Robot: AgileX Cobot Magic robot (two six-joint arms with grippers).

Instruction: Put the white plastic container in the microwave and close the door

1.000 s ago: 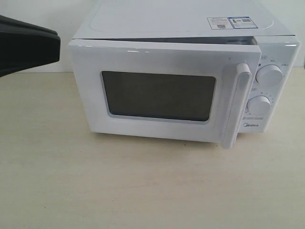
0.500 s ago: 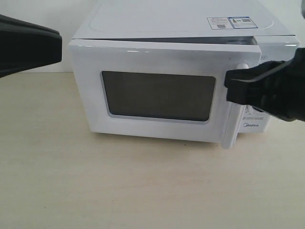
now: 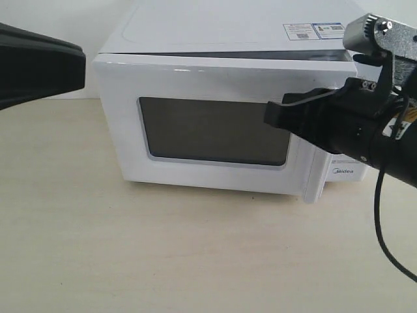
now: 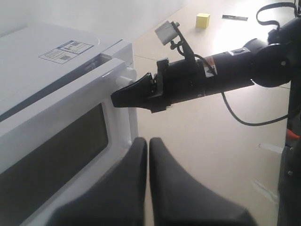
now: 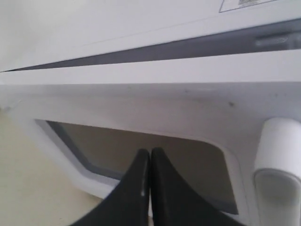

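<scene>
The white microwave (image 3: 215,26) stands at the back of the table. Its door (image 3: 195,81) with the dark window (image 3: 208,130) is almost shut, with a thin dark gap along its top edge. My right gripper (image 3: 268,114) is shut and empty, its tip in front of the window's right end, left of the bar handle (image 5: 277,160). Its arm hides the dials. My left gripper (image 3: 81,62) hangs shut and empty beside the microwave's upper left corner, apart from it. The white plastic container is out of view.
The pale wooden table (image 3: 195,261) stretches in front of the microwave. The left wrist view shows a small yellow cube (image 4: 203,20) and a dark strip (image 4: 235,18) far off on the table, beyond the right arm (image 4: 211,80). A black cable (image 3: 384,235) hangs from that arm.
My right arm came in from the right edge and moved left across the handle to the window. The left gripper and the door have barely moved.
</scene>
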